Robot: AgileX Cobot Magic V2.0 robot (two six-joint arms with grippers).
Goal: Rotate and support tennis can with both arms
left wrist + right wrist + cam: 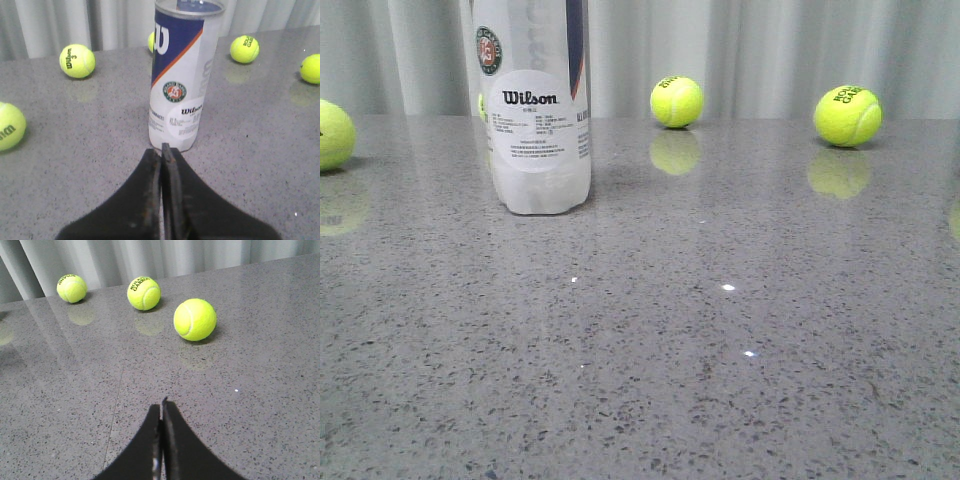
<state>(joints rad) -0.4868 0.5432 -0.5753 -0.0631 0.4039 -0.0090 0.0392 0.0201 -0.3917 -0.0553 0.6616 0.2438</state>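
Your tennis can stood upright on the grey speckled table, left of centre in the front view, its top cut off by the frame edge and its Wilson label facing the camera. No arm appeared in that view. Your left gripper was clenched, its fingers pressed together with nothing between them, tips high above the table, short of the can and not touching it. Your right gripper was likewise clenched on nothing, over bare table, with the can out of its view. Three tennis balls lay ahead of it, well apart from the fingertips. In the front view, loose balls sat near the curtain: one right of the can, another farther right, a third at the left edge.
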